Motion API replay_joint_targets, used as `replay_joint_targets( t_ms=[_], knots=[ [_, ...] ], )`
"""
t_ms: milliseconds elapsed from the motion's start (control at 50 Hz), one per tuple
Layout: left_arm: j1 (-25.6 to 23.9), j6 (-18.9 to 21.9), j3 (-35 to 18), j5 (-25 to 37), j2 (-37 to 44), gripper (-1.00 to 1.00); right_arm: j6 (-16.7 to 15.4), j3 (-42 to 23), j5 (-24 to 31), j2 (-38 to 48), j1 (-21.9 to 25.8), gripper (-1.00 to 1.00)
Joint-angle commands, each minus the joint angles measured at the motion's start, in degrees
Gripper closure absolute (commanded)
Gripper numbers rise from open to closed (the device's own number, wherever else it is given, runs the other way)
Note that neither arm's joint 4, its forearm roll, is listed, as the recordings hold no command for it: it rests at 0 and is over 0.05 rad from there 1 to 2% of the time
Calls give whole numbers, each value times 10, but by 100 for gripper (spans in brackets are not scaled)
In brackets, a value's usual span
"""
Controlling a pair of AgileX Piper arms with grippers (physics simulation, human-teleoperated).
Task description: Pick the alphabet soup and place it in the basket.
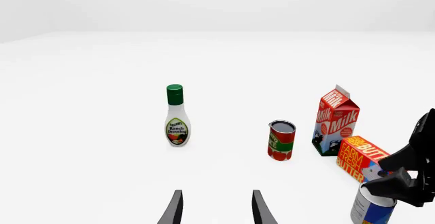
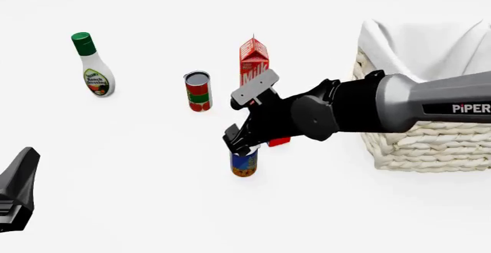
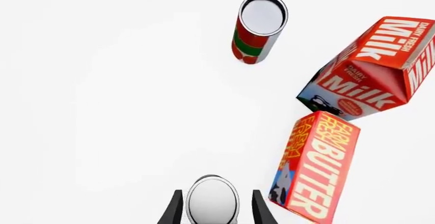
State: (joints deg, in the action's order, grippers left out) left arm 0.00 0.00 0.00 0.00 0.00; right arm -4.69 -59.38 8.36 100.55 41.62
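The alphabet soup [image 2: 244, 164] is a small can with a blue and orange-brown label and stands upright on the white table, left of the basket [image 2: 429, 144]. My right gripper [image 2: 241, 145] is right above the can, open, with one finger on each side of the pale top [image 3: 212, 199] and a thin gap on both sides. The can and that gripper also show in the left wrist view [image 1: 372, 210]. My left gripper [image 1: 217, 211] is open and empty, low at the near left [image 2: 17, 191], far from the can.
A red-and-green can [image 2: 197, 92] stands behind the soup, with a milk carton [image 2: 253, 63] to its right. A butter box [image 3: 316, 165] lies close beside the soup, mostly hidden by my right arm in the front view. A ranch dressing bottle [image 2: 94, 66] stands far left.
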Motion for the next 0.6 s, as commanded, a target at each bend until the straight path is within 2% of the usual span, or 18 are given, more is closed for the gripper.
replay_joint_targets(
  t_ms=[20, 400, 440, 520, 600],
  knots=[
    [0, 0, 0, 0, 0, -100, 4, -4, 8, -3, 5, -100],
    [0, 0, 0, 0, 0, -100, -1, -2, -16, 26, 3, -100],
    [0, 0, 0, 0, 0, -100, 0, -8, -4, 22, 3, -100],
    [0, 0, 0, 0, 0, -100, 2, 6, -24, 35, 6, -100],
    [0, 0, 0, 0, 0, -100, 4, 2, -14, 35, 9, -100]
  ],
)
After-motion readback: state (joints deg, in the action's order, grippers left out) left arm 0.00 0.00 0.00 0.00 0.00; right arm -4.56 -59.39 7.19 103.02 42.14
